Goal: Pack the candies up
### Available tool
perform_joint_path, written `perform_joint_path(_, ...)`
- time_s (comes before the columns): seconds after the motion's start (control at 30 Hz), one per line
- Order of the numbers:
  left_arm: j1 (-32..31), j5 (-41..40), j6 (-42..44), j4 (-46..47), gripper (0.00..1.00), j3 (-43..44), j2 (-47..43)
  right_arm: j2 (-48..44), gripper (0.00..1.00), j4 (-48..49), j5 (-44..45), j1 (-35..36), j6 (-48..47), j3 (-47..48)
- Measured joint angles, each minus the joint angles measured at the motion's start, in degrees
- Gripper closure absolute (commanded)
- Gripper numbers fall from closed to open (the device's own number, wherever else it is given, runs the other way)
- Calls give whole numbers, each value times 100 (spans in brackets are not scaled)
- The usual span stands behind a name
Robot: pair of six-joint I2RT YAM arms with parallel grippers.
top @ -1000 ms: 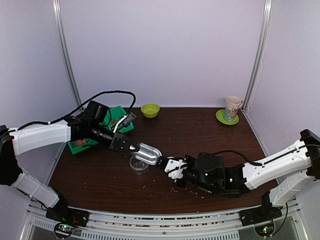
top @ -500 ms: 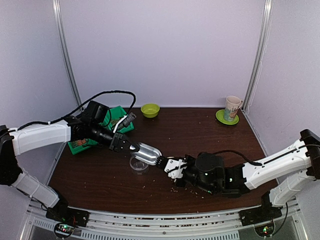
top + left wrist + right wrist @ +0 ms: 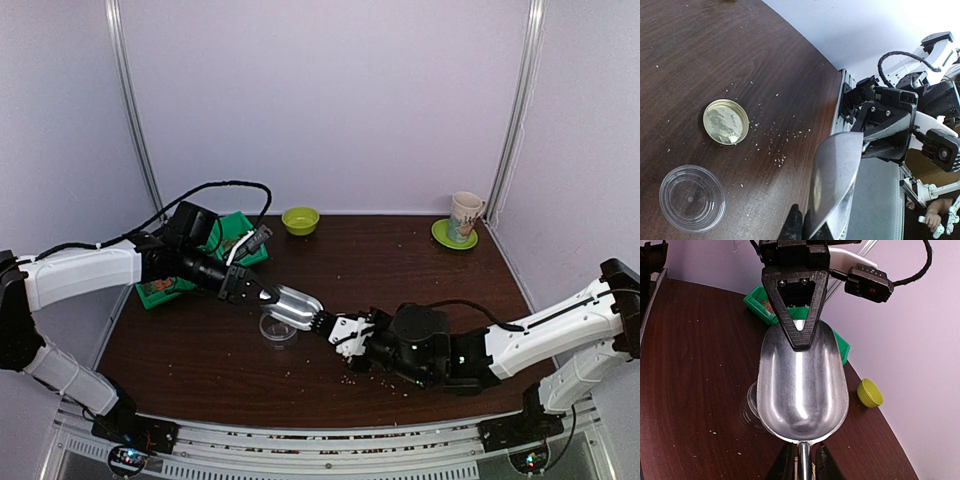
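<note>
An empty metal scoop point(image 3: 298, 306) hangs between both grippers above the table. My left gripper point(image 3: 268, 295) is shut on its front lip; one of its fingers point(image 3: 797, 315) lies inside the bowl of the scoop point(image 3: 802, 385). My right gripper point(image 3: 803, 454) is shut on the scoop's handle, with one finger on each side; in the top view it point(image 3: 330, 324) is at the scoop's near end. The candies point(image 3: 766, 304) show only as a sliver in the green bin point(image 3: 160, 290) behind the left arm. A clear empty cup point(image 3: 691, 198) stands under the scoop.
A gold lid point(image 3: 726, 121) lies on the table beside the cup. A yellow-green bowl point(image 3: 300, 220) sits at the back centre. A mug on a green saucer point(image 3: 464, 217) stands at the back right. Pale crumbs are scattered on the dark wood table point(image 3: 400, 270).
My right gripper has closed slightly more on the scoop's handle. The left arm, the scoop and the cup have not moved.
</note>
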Motion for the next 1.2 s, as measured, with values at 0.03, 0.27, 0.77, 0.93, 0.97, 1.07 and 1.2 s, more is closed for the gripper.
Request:
perform_joint_path(0.03, 0, 4, 0, 0, 100, 0, 0, 0, 86, 0, 0, 0, -2, 2)
perform_joint_path(0.27, 0, 26, -24, 4, 100, 0, 0, 0, 87, 0, -2, 0, -13, 11)
perform_joint_path(0.77, 0, 37, -39, 4, 100, 0, 0, 0, 100, -7, -57, 0, -57, 13)
perform_joint_path(0.93, 0, 44, -42, 9, 79, 0, 0, -11, 100, -11, -66, 0, -55, 13)
perform_joint_path(0.97, 0, 55, -48, 22, 72, 0, 0, -17, 100, -9, -66, 0, -50, 13)
perform_joint_path(1.07, 0, 68, -57, 55, 54, 0, 0, -63, 100, -9, -44, 0, -26, 22)
perform_joint_path(1.2, 9, 0, -26, 59, 36, 2, -15, -199, 100, -55, 63, 0, 48, 17)
